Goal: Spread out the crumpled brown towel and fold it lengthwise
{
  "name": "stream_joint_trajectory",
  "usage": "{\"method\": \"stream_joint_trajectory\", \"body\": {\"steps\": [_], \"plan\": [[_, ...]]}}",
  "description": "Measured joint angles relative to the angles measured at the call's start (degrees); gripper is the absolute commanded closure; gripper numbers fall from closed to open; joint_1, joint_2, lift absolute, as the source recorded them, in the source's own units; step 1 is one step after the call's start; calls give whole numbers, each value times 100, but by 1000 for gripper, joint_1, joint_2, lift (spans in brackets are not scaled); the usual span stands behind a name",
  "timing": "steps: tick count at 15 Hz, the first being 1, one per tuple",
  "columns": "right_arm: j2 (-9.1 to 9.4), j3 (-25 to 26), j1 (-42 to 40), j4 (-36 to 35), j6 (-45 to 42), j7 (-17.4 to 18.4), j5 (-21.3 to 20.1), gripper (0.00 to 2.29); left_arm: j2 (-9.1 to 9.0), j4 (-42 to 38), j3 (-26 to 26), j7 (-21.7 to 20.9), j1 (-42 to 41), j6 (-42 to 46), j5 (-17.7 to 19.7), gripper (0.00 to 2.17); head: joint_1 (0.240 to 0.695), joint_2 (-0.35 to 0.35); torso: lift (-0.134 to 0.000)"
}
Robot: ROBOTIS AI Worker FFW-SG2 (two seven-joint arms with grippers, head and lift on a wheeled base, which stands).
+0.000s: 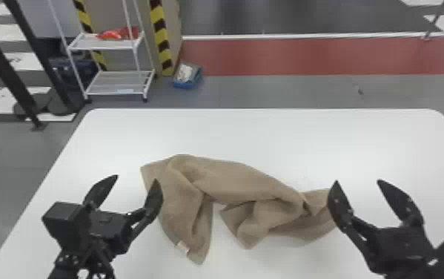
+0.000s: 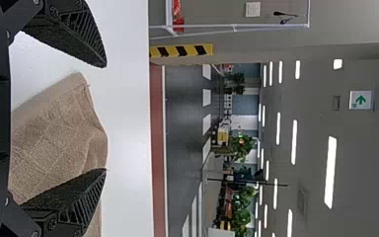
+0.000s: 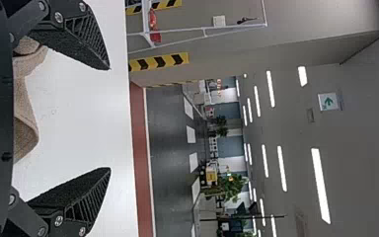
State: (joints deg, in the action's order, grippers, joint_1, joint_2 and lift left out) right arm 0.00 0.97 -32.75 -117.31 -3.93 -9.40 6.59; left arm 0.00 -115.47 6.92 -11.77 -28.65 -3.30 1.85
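White table, left gripper seemingly better lined up than right gripper
Both are spread wide, nothing gripped; the crumpled brown towel is strewn crosswise between them, its right end partly blocked by the right gripper, inner corners lost in folds tbh.

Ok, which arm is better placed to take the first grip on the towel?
Probably the left: the left gripper is open and the towel shows between its fingers. The right gripper is open too, but mostly bare table shows between its fingers.
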Motion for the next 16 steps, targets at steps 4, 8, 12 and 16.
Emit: {"method": "stream_joint_trajectory", "body": {"steps": [4, 8, 12, 16], "plan": [[0, 0, 26, -2, 77, 0, -9, 171, 0, -10, -6, 0, 11, -5, -3, 137, 695, 61, -124], [0, -5, 56, -2, 148, 0, -17, 171, 0, -10, -30, 0, 40, -62, -15, 137, 695, 59, -124], [0, -12, 81, -2, 195, 0, -18, 174, 0, -2, -32, 0, 44, -70, -18, 137, 695, 60, -124], [0, 26, 71, -2, 272, -310, -142, 181, 0, 0, -32, 0, 31, -70, -18, 137, 695, 69, -124]]}}
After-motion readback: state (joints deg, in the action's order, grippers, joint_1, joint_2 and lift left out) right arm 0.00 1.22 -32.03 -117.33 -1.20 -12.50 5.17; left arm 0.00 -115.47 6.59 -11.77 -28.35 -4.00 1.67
